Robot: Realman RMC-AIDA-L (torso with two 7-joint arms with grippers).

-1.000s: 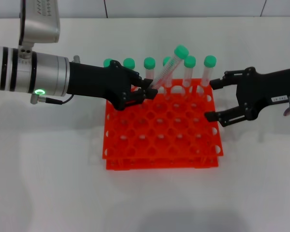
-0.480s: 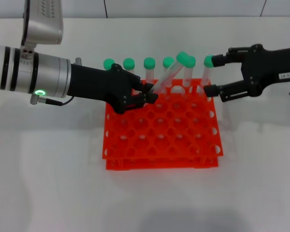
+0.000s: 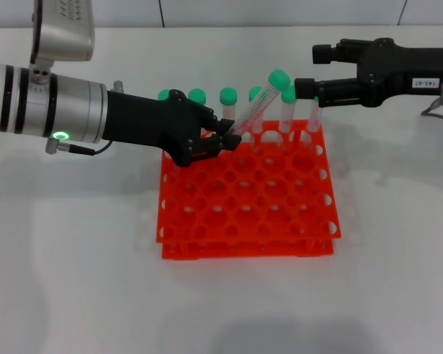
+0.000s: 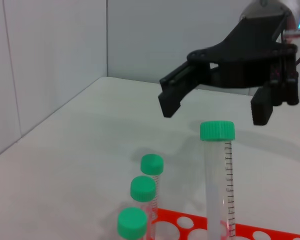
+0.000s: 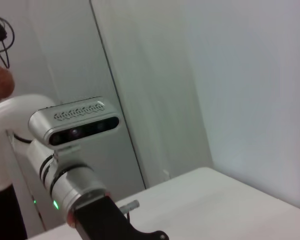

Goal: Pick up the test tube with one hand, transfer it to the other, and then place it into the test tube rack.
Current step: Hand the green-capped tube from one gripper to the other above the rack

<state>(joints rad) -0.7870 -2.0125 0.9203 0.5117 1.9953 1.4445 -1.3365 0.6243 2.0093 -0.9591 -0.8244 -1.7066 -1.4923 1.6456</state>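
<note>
So you are mid-handover: your left tool (image 3: 223, 140) pinches the test tube (image 3: 255, 110) near its lower end, tilted over the back of the test tube rack (image 3: 247, 193), cap toward the right tool (image 3: 308, 71), whose fingers stand spread just beyond the cap. The transfer and the placing into the rack remain. Since a second ago the right tool has risen from beside the rack to cap height, while the tube has barely moved.

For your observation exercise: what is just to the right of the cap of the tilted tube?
The open right pincer hangs just to the right of the test tube, which the left pincer holds over the rack. The grip itself is visible.
</note>
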